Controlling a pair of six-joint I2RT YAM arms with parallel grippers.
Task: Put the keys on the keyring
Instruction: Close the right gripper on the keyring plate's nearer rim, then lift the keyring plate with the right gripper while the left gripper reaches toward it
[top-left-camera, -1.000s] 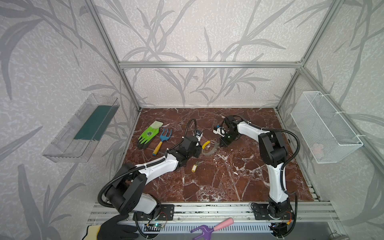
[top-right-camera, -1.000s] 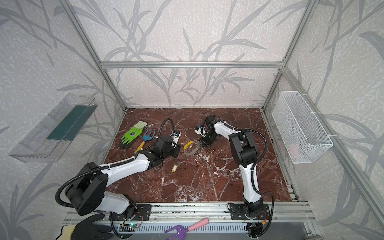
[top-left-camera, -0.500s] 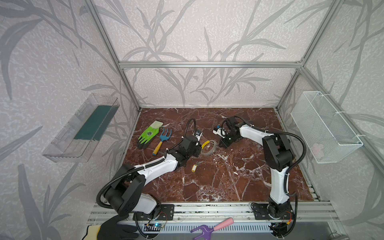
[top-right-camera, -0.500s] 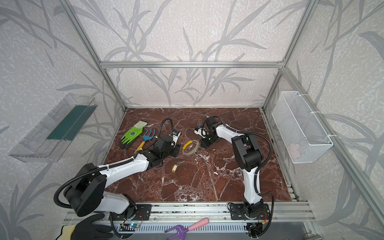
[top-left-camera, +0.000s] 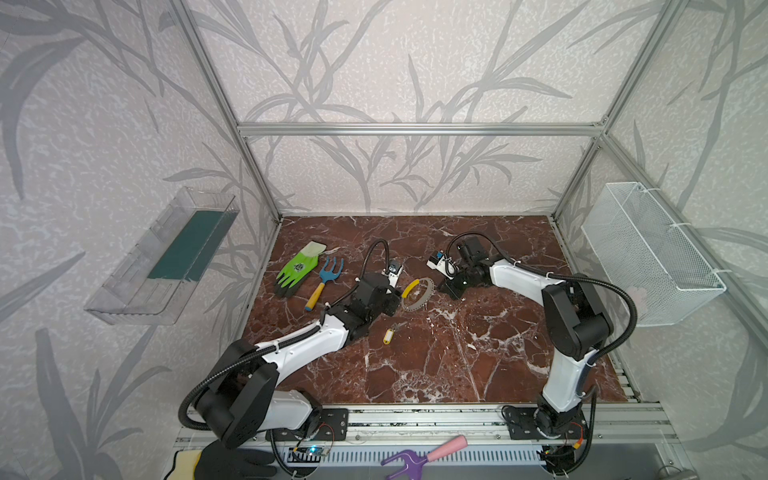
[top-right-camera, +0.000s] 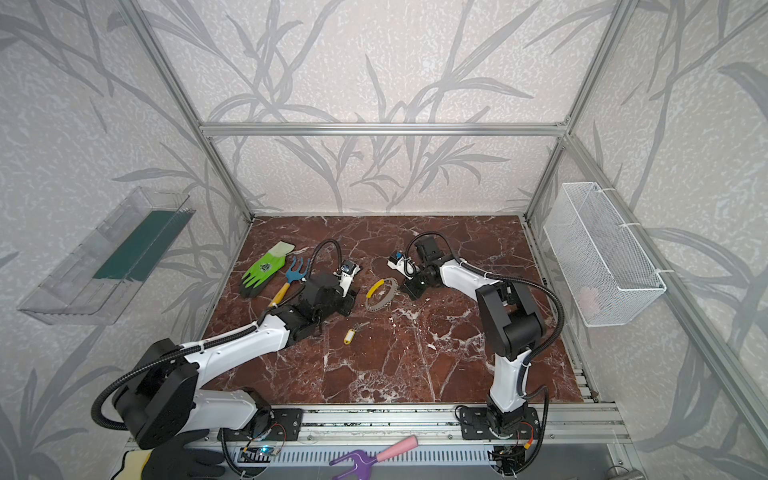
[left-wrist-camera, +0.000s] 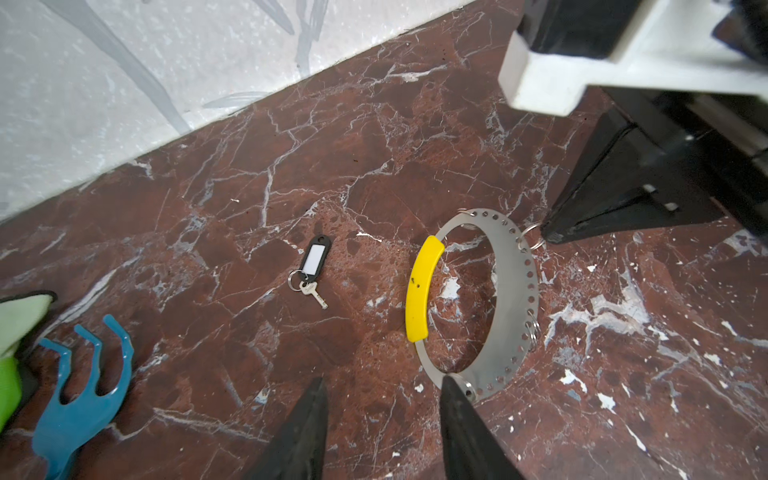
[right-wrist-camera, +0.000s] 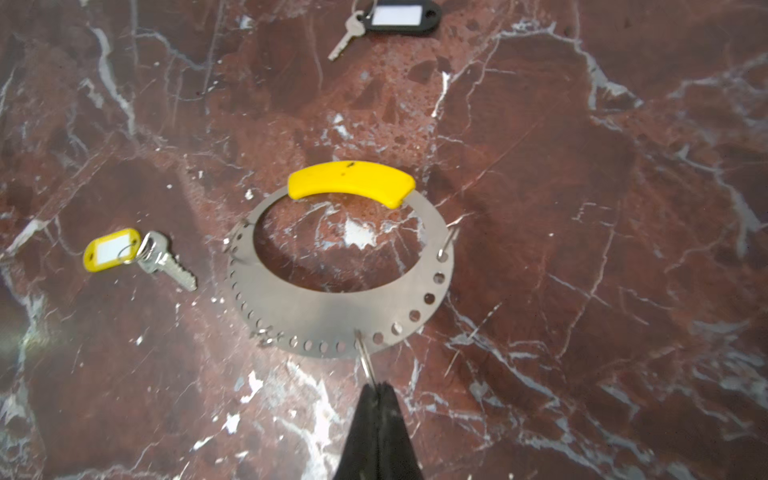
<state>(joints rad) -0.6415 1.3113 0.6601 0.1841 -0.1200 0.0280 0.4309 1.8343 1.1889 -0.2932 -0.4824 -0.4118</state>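
The keyring (top-left-camera: 417, 293) (right-wrist-camera: 332, 316) lies flat on the counter (top-left-camera: 457, 365), a little behind its middle and between my two grippers. It is a flat grey band with a row of small holes along its rim. A yellow segment (right-wrist-camera: 351, 183) (left-wrist-camera: 422, 286) closes the loop on the side toward the left arm. A small ring (right-wrist-camera: 365, 361) of wire hangs in one of the holes, and a few more such rings sit in other holes.

The right gripper (right-wrist-camera: 376, 392) (top-left-camera: 451, 291) has its two fingers pressed together on this small ring, on the side of the keyring away from the yellow segment. It has hold of nothing else.

The left gripper (left-wrist-camera: 384, 386) stands about half open, with only bare counter between its fingers. One of its fingertips (left-wrist-camera: 453, 384) is at the end of the grey band, next to a rivet. I cannot tell if it really touches the metal there.

Both keys lie loose on the counter, not on the keyring. The key with the yellow tag (right-wrist-camera: 112, 249) (top-left-camera: 388, 336) is near the keyring but apart from it, toward the front edge. The key with the black fob (left-wrist-camera: 311, 266) (right-wrist-camera: 399, 18) lies on the yellow segment's side, also apart.

Further toward the left wall lie a green glove (top-left-camera: 299, 268) and a blue hand rake (top-left-camera: 328, 274).
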